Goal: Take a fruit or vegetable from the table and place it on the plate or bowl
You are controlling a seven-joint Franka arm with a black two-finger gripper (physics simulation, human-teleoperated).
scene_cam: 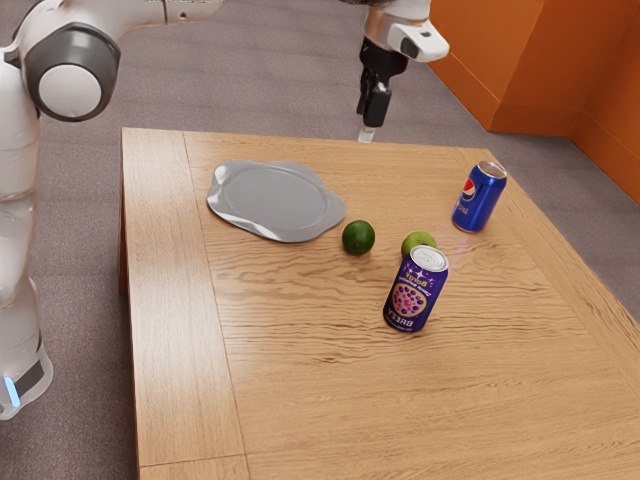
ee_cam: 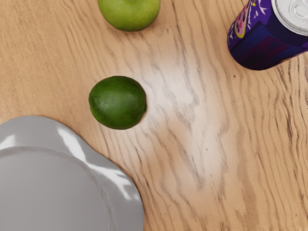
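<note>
**A:** Wooden table below your arm. What lies on it, from the exterior view's left to its right?

**B:** First a grey wavy-rimmed plate. A dark green lime lies just beside its rim, then a green apple. A purple drink can stands in front of the apple, and a blue Pepsi can stands well apart.

**A:** And your gripper?

**B:** It hangs high above the table's far edge with nothing in it. You cannot tell whether it is open or shut.

**A:** Which fruit should you take?

**B:** Probably the lime, since it stands free and nearest the plate. Centre over it, descend straight and close gently, because it may roll. Then lift it clear of the rim.

**A:** What surrounds the table?

**B:** Grey carpet, and orange walls at the exterior view's right.
</note>
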